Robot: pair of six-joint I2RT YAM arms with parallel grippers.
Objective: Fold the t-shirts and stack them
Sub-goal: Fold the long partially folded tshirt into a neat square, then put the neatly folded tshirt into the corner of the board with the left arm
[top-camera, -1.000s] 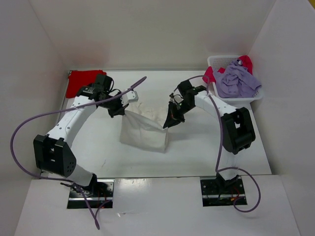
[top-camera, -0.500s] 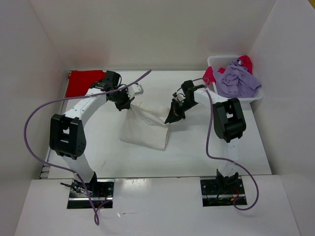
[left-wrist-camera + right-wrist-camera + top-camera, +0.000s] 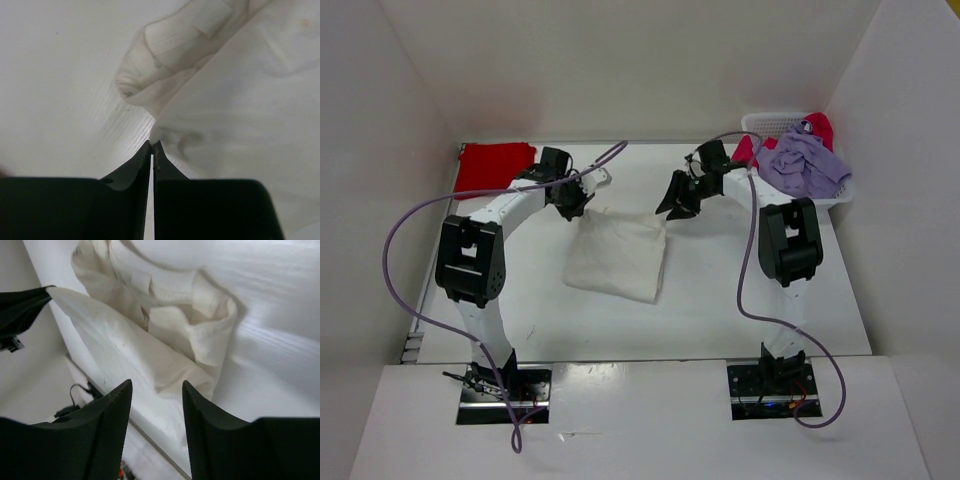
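Note:
The off-white t-shirt [image 3: 620, 258] lies part folded in the middle of the table. My left gripper [image 3: 575, 207] is at its far left corner, jaws shut on the cloth's edge; in the left wrist view the gripper [image 3: 152, 143] pinches a corner of the shirt [image 3: 240, 100]. My right gripper [image 3: 672, 207] is open and empty just above the shirt's far right corner; in the right wrist view the gripper [image 3: 156, 390] is apart from the shirt [image 3: 165, 350]. A folded red t-shirt [image 3: 492, 165] lies at the far left.
A white mesh basket [image 3: 765, 124] stands at the far right corner, holding the lavender t-shirt [image 3: 805, 167] and the pinkish red t-shirt [image 3: 820, 128]. White walls close in the table on three sides. Purple cables loop over both arms.
Both grippers moved toward the far side, drawing the off-white shirt's edge along. The right gripper opened and let go of its corner; the shirt now lies flatter.

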